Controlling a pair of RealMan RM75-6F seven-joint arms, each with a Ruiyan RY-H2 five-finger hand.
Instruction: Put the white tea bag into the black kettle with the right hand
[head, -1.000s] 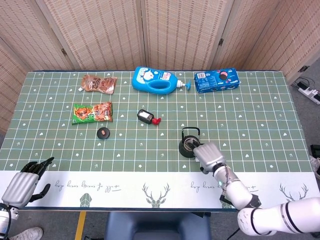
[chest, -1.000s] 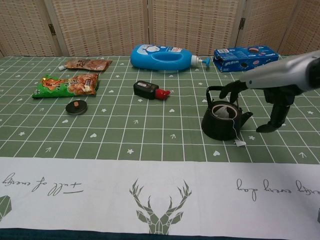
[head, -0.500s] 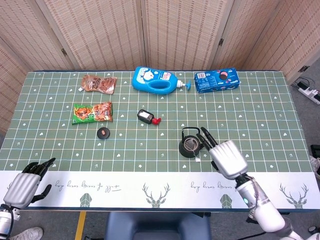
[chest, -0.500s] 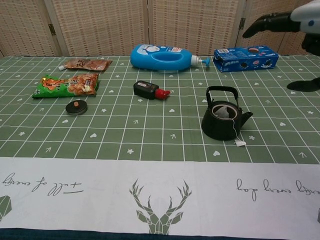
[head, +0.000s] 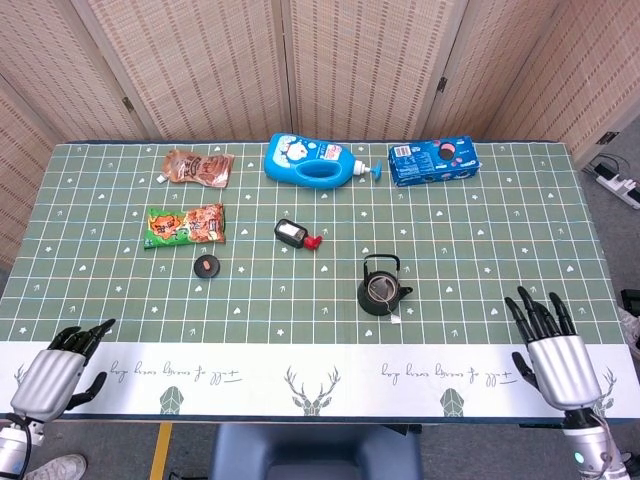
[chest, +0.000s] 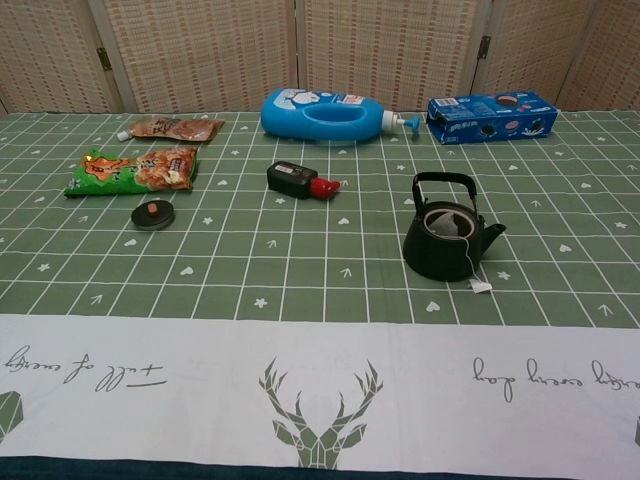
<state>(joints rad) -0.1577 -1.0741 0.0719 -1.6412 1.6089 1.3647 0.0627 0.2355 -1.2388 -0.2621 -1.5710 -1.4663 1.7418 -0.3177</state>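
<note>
White paper tea bag (chest: 446, 224) inside round black cast-iron kettle (chest: 447, 241), string draped outside; right hand (head: 558, 360) away from kettle, fingers spread, empty, judged finished.

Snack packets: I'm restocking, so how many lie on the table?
2. A brown snack packet lies at the far left; a green and orange snack packet lies just nearer than it.
</note>
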